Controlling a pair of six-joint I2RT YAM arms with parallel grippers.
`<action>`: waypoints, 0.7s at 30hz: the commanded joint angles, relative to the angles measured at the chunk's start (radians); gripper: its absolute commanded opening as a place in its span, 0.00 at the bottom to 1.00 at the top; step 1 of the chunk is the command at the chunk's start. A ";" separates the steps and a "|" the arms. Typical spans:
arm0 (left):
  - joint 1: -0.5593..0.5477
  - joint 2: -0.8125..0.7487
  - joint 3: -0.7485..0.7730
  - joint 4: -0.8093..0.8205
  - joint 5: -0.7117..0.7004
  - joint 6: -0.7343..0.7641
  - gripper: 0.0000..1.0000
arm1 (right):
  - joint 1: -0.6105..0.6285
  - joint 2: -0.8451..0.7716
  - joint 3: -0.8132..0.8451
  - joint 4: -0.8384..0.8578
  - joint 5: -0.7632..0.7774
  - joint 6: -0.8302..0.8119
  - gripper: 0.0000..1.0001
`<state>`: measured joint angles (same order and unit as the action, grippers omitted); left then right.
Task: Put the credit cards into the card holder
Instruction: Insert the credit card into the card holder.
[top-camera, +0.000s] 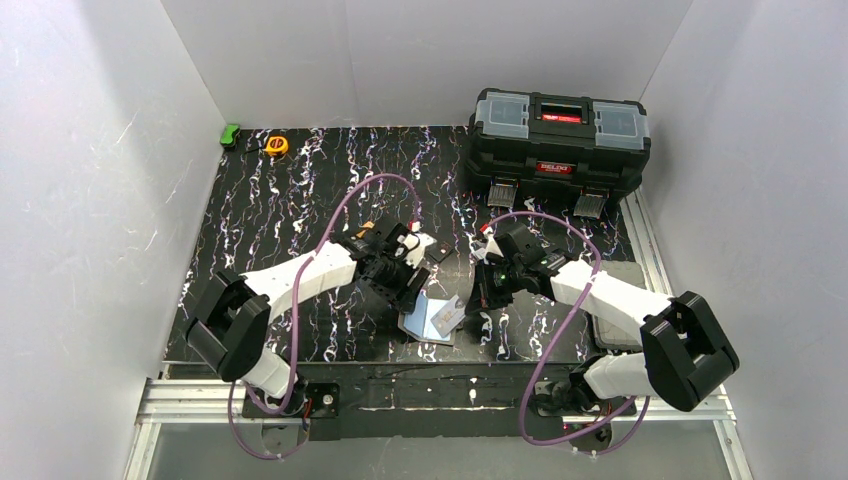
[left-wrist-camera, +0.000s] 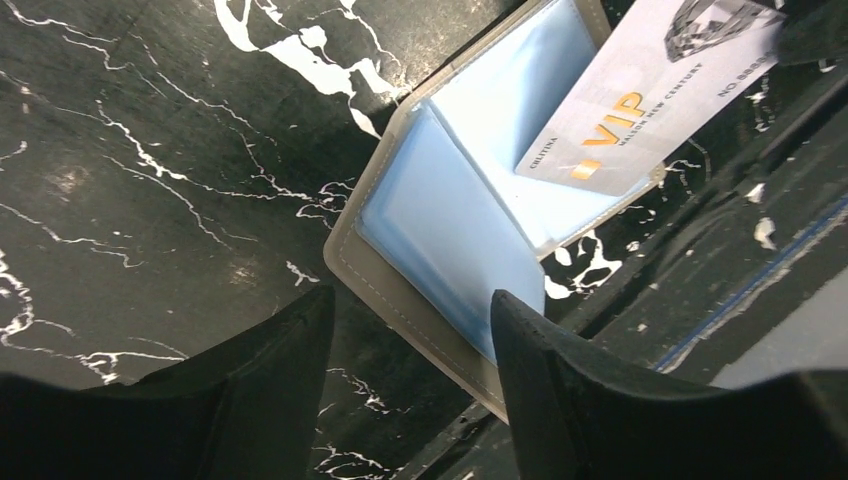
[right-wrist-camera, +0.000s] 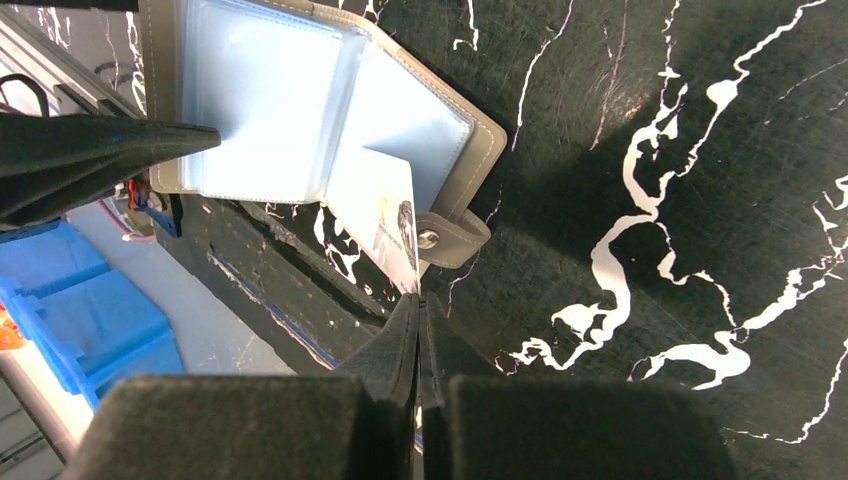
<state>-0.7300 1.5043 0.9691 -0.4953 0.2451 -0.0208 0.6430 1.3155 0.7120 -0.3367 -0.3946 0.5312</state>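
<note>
The card holder (top-camera: 418, 326) lies open near the table's front edge, a taupe cover (left-wrist-camera: 392, 285) with pale blue clear pockets. My right gripper (right-wrist-camera: 421, 303) is shut on a credit card (right-wrist-camera: 387, 205), a white one printed "VIP" (left-wrist-camera: 640, 100). The card's far corner is over the side with the snap tab (right-wrist-camera: 452, 240). My left gripper (left-wrist-camera: 412, 295) is open over the holder's opposite corner. One of its fingers (right-wrist-camera: 110, 155) rests against a raised pocket leaf. In the top view the left gripper (top-camera: 404, 290) and the right gripper (top-camera: 478, 304) flank the holder.
A black toolbox (top-camera: 558, 145) stands at the back right. A yellow tape measure (top-camera: 276, 145) and a green object (top-camera: 230, 135) sit at the back left. The metal rail of the table's front edge (top-camera: 440, 395) runs just below the holder.
</note>
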 joint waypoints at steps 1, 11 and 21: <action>0.041 0.008 0.003 -0.006 0.149 -0.049 0.54 | 0.006 -0.028 -0.004 0.026 0.004 0.002 0.01; 0.065 0.045 -0.023 0.044 0.274 -0.087 0.39 | 0.006 -0.032 -0.009 0.054 -0.009 0.012 0.01; 0.111 0.046 -0.053 0.057 0.328 -0.027 0.00 | 0.005 -0.033 -0.021 0.111 -0.054 0.020 0.01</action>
<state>-0.6582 1.5639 0.9226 -0.4217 0.5106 -0.0849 0.6430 1.3033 0.6952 -0.2745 -0.4175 0.5484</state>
